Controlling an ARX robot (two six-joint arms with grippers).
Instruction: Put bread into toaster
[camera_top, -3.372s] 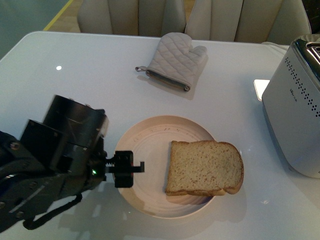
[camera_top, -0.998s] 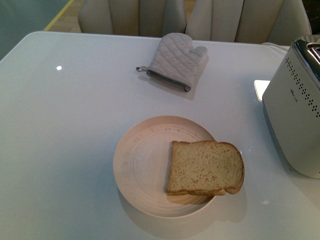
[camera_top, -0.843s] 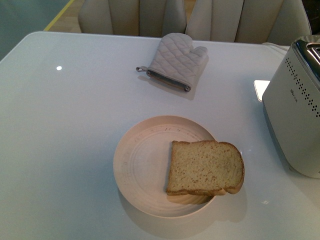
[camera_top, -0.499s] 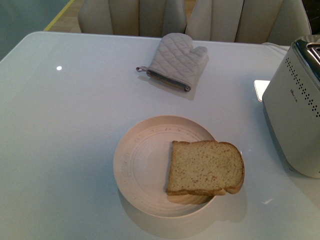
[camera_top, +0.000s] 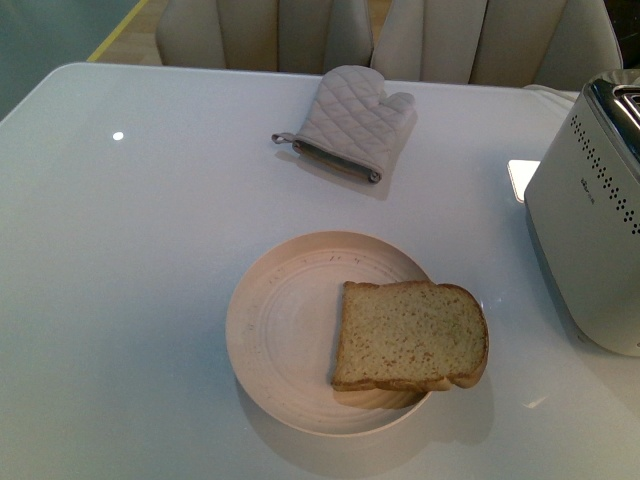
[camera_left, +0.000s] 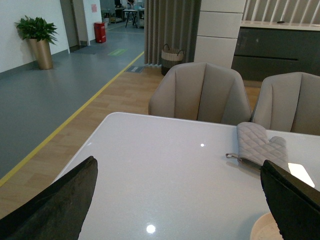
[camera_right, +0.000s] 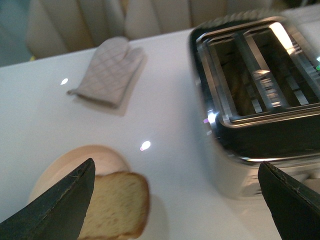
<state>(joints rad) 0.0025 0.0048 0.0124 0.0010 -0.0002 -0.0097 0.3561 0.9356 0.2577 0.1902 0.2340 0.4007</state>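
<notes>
Lower centre of the front frame: round pale-pink plate (camera_top: 280, 330) on a glossy white desk (camera_top: 130, 260), carrying one squarish slice of light-brown speckled bread (camera_top: 410, 335). The bread lies flat on the plate's right half, its rounded crust overhanging the rim toward the toaster. That free edge probably offers a pinch point.

Right edge of frame: boxy silver-white perforated toaster (camera_top: 590, 230), apart from the plate. The right wrist view shows both chrome-rimmed slots facing up and empty, so the slice would need turning on edge.

Upper centre: grey quilted oven mitt (camera_top: 355, 120), lying flat, apart from the plate.

Left arm's fingers (camera_left: 55, 205): spread wide, holding nothing, facing across the desk toward beige chairs (camera_left: 200, 95).

Right arm's fingers (camera_right: 55, 205): spread wide, empty, framing bread and toaster together. This is likely the arm suited to the pick.

Neither arm appears in the front frame.
</notes>
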